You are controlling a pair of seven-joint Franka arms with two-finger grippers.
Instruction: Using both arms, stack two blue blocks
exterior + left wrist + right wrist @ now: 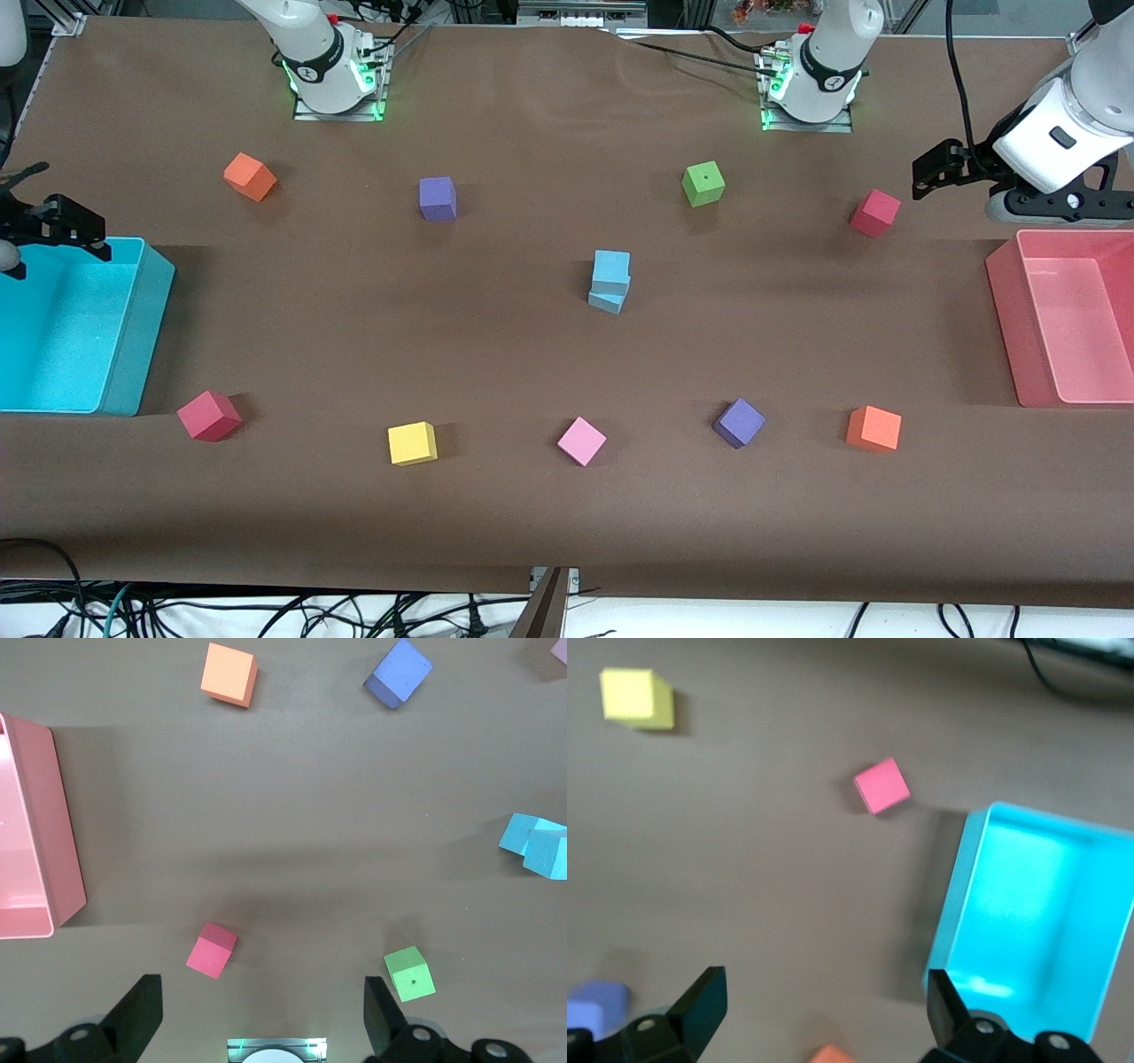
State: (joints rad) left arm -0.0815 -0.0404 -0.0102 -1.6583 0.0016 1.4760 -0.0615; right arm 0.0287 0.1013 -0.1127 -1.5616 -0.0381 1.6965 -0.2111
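Nearest the front camera runs a row of cubes: a red cube (209, 416) by the cyan bin (133, 354), then a yellow cube (413, 443), a pink cube (582, 440), a purple cube (740, 422) and an orange cube (873, 429) toward the left arm's end of the table. Farther from that camera, near the middle of the brown table (354, 292), the two blue blocks are stacked: the top block (611, 268) sits on the bottom block (609, 296), which is turned at a slight angle so the pair does not line up squarely. In the left wrist view the stack (537, 845) shows at the picture's edge. Farther still lies another row: an orange cube (250, 176), a purple cube (438, 198), a green cube (703, 183) and a red cube (875, 213). The pink bin (1005, 292) stands at the left arm's end of the table. The left gripper (937, 171) hangs in the air near the pink bin, well apart from the stack, its fingers (137, 1010) spread wide with nothing between them. The right gripper (53, 226) is over the rim of the cyan bin, its fingers (700, 1001) likewise apart and empty. Neither gripper touches a block.
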